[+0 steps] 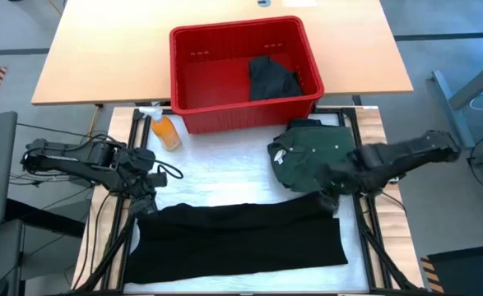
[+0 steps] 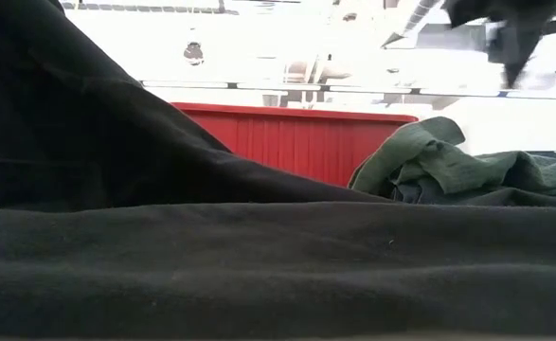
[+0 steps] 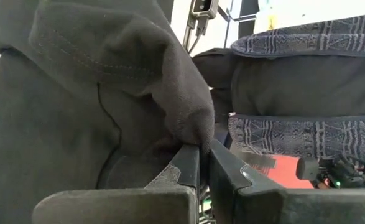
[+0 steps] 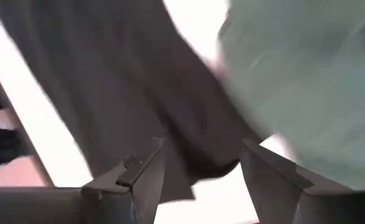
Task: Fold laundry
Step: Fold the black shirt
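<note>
- black garment (image 1: 241,238) lying half-folded on bench (image 1: 225,173)
- left claw (image 3: 202,163) clenching its corner
- right claw (image 4: 198,168) spread, released
- green shirt (image 1: 311,156) on bench and dark item (image 1: 272,78) in red bin (image 1: 200,82) waiting unfolded

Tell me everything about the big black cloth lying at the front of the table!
The big black cloth garment is soft, plain and dark, spread out wide and mostly flat across the front of the white-covered table. Its left top corner is pinched in the shut left claw and bunches up there. The right claw hangs open over its right top corner. A crumpled dark green shirt lies just behind it.
</note>
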### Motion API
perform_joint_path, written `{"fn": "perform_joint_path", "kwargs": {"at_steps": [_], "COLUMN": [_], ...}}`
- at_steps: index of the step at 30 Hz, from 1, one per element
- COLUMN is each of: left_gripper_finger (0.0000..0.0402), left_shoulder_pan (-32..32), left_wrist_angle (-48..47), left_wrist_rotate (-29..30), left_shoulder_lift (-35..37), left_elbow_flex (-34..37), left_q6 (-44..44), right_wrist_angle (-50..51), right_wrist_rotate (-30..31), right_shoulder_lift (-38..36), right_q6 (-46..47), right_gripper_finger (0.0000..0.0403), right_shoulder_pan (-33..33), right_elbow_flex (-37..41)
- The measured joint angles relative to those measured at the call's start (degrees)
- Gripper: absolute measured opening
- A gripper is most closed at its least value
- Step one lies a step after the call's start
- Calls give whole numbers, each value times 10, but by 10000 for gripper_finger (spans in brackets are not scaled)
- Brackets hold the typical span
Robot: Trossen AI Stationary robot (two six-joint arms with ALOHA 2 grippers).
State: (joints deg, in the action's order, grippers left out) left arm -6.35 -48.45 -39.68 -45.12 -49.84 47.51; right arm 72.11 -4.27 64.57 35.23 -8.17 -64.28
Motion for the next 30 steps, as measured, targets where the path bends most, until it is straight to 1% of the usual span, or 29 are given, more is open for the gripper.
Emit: {"fn": "perform_joint_path", "kwargs": {"at_steps": [2, 4, 7, 10, 12, 15, 21, 27, 30], "left_gripper_finger": [0, 0, 0, 0, 0, 0, 0, 0, 0], "left_shoulder_pan": [0, 0, 0, 0, 0, 0, 0, 0, 0], "left_wrist_angle": [1, 1, 1, 0, 0, 0, 0, 0, 0], "left_wrist_rotate": [3, 5, -3, -5, -8, -10, -5, 7, 12], "left_shoulder_lift": [0, 0, 0, 0, 0, 0, 0, 0, 0], "left_elbow_flex": [0, 0, 0, 0, 0, 0, 0, 0, 0], "left_q6": [0, -2, -2, 0, 5, 17, 28, 23, 23], "right_wrist_angle": [-29, -81, -151, -163, -158, -168, -189, -247, -298], "right_wrist_rotate": [9, 18, 38, 53, 52, 48, 99, 103, 111], "right_shoulder_lift": [-38, -68, -98, -114, -121, -122, -122, -121, -121], "right_q6": [91, 178, 279, 343, 350, 349, 348, 348, 348], "right_gripper_finger": [232, 229, 227, 227, 228, 228, 228, 228, 226], "right_shoulder_pan": [-48, -71, -68, -50, -43, -39, -36, -32, -32], "right_elbow_flex": [56, 120, 206, 260, 286, 304, 327, 394, 411]}}
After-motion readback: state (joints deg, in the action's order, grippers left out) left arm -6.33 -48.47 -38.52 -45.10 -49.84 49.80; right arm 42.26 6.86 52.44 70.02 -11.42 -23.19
